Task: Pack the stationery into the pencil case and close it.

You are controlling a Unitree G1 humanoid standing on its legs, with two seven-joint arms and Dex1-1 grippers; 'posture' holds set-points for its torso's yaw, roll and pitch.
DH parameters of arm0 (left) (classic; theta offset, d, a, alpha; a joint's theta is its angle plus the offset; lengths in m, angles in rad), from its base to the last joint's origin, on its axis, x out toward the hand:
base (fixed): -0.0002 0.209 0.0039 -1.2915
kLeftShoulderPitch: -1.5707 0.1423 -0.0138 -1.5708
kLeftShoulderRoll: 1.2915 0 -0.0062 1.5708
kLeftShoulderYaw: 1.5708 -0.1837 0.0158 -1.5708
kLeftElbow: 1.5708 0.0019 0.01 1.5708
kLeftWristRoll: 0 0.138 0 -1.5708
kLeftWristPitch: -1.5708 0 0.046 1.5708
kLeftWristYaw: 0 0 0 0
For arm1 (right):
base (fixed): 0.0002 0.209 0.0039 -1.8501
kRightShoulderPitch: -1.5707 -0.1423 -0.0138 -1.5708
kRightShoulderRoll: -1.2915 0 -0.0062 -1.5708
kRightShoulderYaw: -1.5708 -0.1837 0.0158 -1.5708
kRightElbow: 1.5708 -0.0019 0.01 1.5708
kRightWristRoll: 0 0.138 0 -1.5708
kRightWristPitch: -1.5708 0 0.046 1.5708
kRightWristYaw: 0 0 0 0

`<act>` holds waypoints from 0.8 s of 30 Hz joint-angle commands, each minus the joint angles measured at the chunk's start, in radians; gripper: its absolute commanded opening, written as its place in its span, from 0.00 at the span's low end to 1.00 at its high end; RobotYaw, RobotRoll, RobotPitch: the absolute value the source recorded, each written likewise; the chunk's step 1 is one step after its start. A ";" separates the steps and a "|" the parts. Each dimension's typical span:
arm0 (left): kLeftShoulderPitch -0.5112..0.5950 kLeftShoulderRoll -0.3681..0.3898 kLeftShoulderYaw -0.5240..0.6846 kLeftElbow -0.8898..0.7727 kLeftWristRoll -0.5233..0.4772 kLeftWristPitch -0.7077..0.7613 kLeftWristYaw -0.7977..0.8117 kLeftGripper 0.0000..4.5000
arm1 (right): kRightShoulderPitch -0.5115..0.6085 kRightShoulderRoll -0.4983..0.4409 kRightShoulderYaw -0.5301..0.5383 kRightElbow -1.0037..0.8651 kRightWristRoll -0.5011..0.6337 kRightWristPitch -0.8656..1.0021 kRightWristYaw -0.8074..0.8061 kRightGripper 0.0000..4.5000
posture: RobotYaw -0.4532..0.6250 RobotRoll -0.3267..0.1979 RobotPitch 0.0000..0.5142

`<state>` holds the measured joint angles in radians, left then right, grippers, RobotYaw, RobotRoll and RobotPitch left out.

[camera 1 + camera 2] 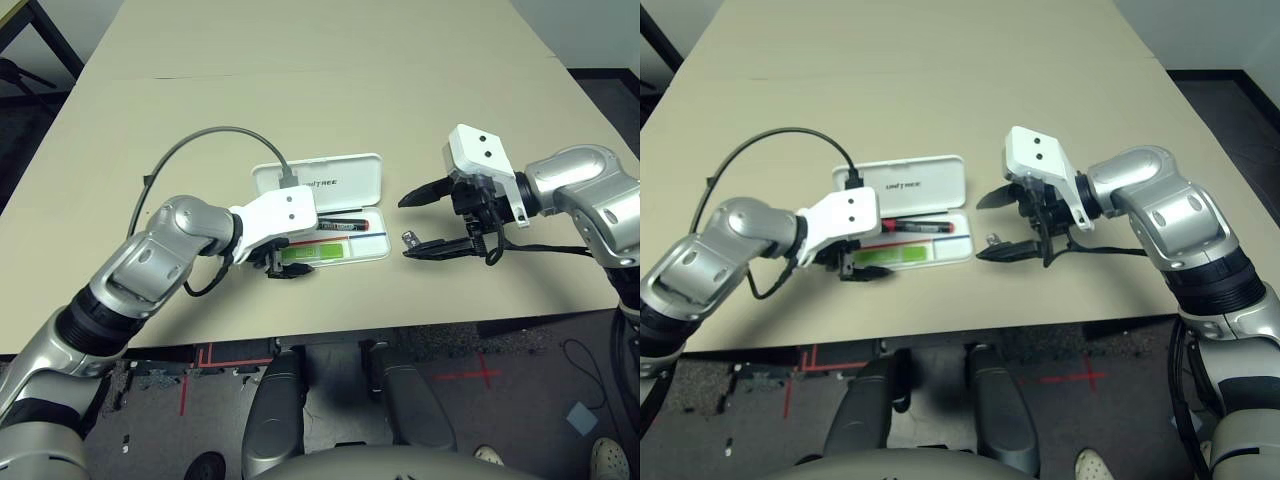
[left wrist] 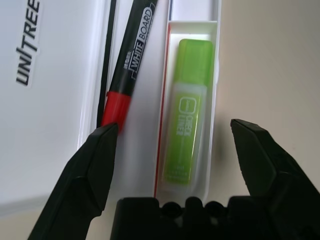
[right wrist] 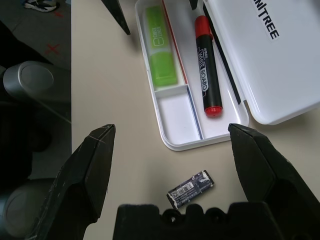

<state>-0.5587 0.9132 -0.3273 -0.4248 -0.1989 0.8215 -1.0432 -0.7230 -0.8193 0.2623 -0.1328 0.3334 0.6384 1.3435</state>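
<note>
1. The pencil case (image 3: 176, 142) lies open on the table (image 1: 300, 80), its white lid (image 1: 330, 175) folded back flat on the far side with the UNITREE lettering facing up, and its inner tray on the side nearer me.
2. Inside the tray, the red marker (image 3: 206, 75) lies lengthwise in the long compartment next to the lid hinge; WHITE BOARD reads along its black barrel.
3. The bright-green stick (image 2: 186, 107) sits in the narrow compartment on the tray's near side, flat and parallel to the marker, a thin wall between them.
4. The small compartment at the tray's end, on my right, has a blue line along its edge and a bare white floor.
5. The tiny dark-grey piece (image 3: 190, 188) is outside the case, lying on the table just beyond the tray's right end, close but not touching.
6. My left gripper (image 2: 185, 145) hangs right over the tray's left end, fingers spread wide; the green stick lies between them and below, gripped by neither, and one fingertip (image 2: 102, 142) stands near the marker's red end.
7. My right gripper (image 1: 425, 222) hovers above the table to the right of the case, its fingers wide apart, holding nothing, with the dark-grey piece lying on the table below the gap between them.
8. A grey cable (image 1: 200, 140) loops up over the table from my left wrist.
</note>
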 commanded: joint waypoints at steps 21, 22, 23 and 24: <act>0.136 0.172 0.263 -0.109 -0.129 -0.001 -0.025 0.99 | 0.030 0.183 -0.265 -0.048 -0.072 0.614 -0.659 1.00 | 0.44 0.62 0.43; 0.134 0.170 0.260 -0.107 -0.128 -0.002 -0.023 0.99 | 0.026 0.208 -0.288 -0.071 -0.070 0.664 -0.692 1.00 | 0.44 0.62 0.43; 0.131 0.166 0.255 -0.104 -0.127 -0.003 -0.021 0.99 | 0.025 0.231 -0.307 -0.096 -0.074 0.715 -0.725 1.00 | 0.43 0.62 0.44; 0.127 0.163 0.250 -0.102 -0.125 -0.004 -0.019 0.99 | 0.025 0.252 -0.324 -0.118 -0.078 0.752 -0.757 1.00 | 0.43 0.62 0.44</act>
<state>-0.4327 1.0772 -0.0585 -0.5118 -0.3176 0.8223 -1.0666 -0.6955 -0.5800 -0.0241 -0.2045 0.2496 1.3130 0.6355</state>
